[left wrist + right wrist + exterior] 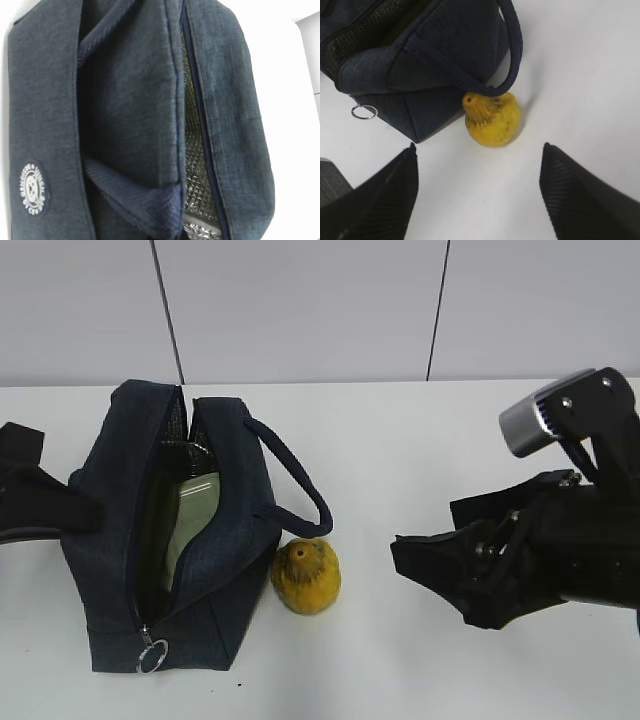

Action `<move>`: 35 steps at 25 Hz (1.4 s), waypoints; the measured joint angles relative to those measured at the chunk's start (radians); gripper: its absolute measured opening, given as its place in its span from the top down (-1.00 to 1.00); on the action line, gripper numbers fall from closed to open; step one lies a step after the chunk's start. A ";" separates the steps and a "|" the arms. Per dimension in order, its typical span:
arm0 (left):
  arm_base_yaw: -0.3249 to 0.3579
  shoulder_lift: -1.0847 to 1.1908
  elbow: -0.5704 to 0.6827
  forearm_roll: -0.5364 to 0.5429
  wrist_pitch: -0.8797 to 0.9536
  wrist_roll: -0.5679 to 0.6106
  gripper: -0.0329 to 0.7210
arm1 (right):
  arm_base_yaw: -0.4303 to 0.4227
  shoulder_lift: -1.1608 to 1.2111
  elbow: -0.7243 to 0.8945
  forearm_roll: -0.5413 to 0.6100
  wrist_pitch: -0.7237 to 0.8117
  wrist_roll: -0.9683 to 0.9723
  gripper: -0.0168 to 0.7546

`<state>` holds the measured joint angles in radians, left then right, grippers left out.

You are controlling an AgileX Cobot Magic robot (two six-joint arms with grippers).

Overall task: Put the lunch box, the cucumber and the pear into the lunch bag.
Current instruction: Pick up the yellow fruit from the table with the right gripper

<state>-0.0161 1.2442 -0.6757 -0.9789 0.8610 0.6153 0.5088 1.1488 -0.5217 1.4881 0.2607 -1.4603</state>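
Here the lunch bag (190, 530) lies unzipped on the white table (420, 440), with the lunch box (190, 510) showing pale green inside its opening. The pear (307, 576) sits just beside the bag's right side, under the loop handle (300, 485). The right gripper (477, 192) hovers right of the bag, fingers spread wide, empty. The left gripper (40, 505), at the bag's left side, is pressed together; the cucumber cannot be seen
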 joint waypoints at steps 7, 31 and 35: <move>0.000 0.000 0.000 0.000 0.000 0.000 0.96 | 0.000 0.149 0.002 0.298 0.099 -0.285 -0.56; 0.000 0.000 0.000 -0.001 0.008 0.001 0.96 | 0.000 0.428 -0.121 0.309 0.246 -0.495 -0.56; 0.000 0.000 0.000 -0.001 0.008 0.002 0.96 | 0.000 0.428 -0.123 0.309 0.193 -0.507 -0.56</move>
<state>-0.0161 1.2442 -0.6757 -0.9798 0.8692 0.6176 0.5088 1.5767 -0.6444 1.7970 0.4540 -1.9673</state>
